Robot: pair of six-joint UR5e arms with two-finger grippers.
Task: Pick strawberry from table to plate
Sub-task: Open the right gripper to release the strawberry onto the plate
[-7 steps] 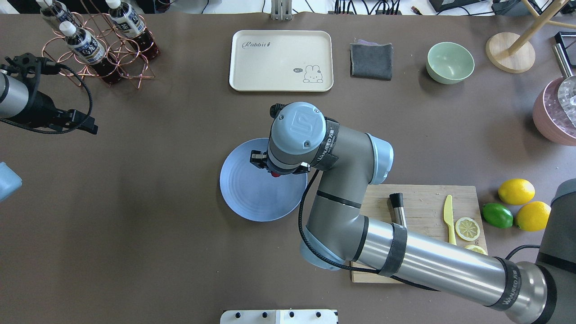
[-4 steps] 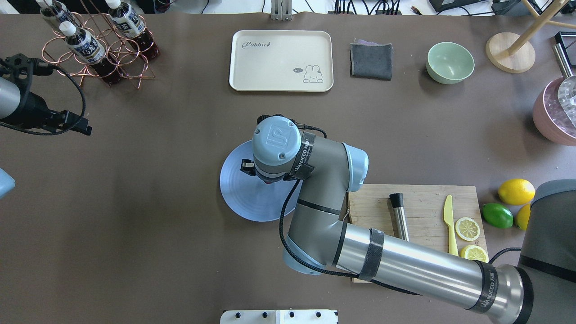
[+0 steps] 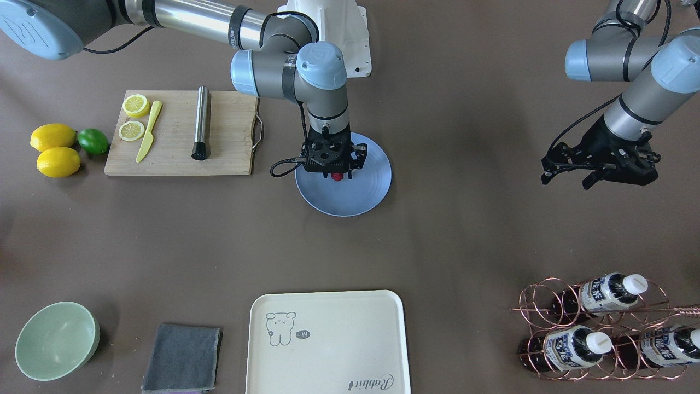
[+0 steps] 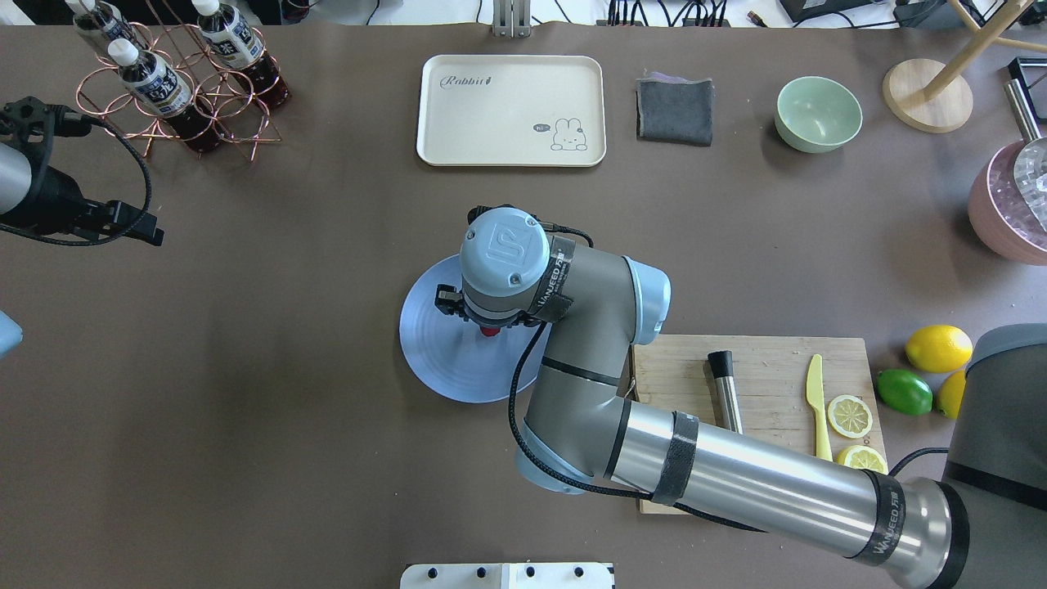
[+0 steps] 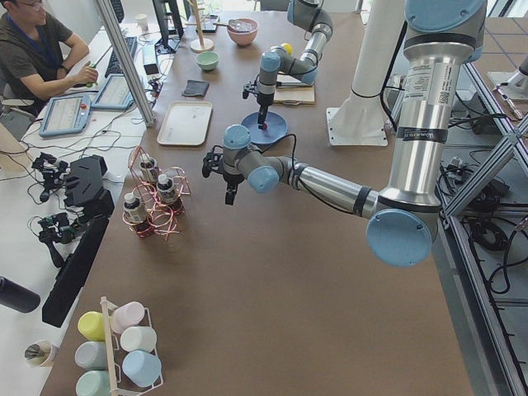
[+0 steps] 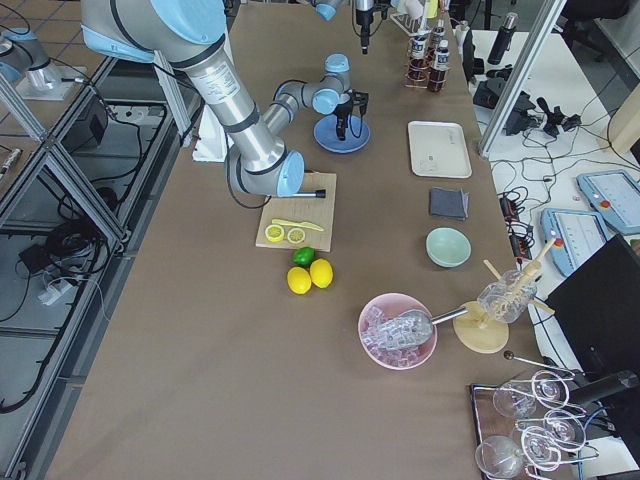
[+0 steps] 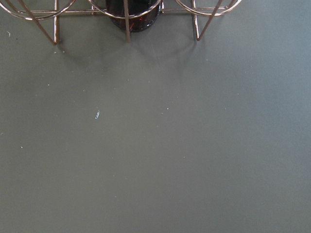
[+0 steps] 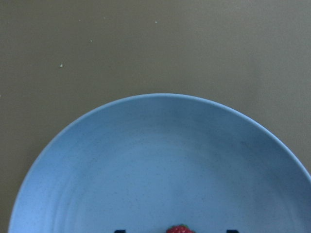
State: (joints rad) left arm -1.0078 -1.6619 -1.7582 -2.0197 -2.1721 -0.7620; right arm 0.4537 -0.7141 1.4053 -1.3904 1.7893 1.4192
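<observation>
The round blue-grey plate (image 4: 442,360) looked matt, with faint rings; the bumpy dark-red strawberry (image 3: 337,176) was slightly glossy. The wide brown-grey table (image 4: 245,409) was matt, and the rectangular wooden cutting board (image 3: 169,148) showed pale grain.

The bench (image 4: 245,425) is lit brightly and evenly from above. Only soft, short shadows are cast, as beside the green bowl (image 4: 818,114) and the lemons (image 3: 58,162). White glare is drawn along the right arm's steel tube (image 4: 777,483). The fixed views are rendered sharp. The left wrist view is dimmer and grey-green, and the strawberry (image 8: 180,229) is shown slightly soft at the right wrist view's bottom edge.
</observation>
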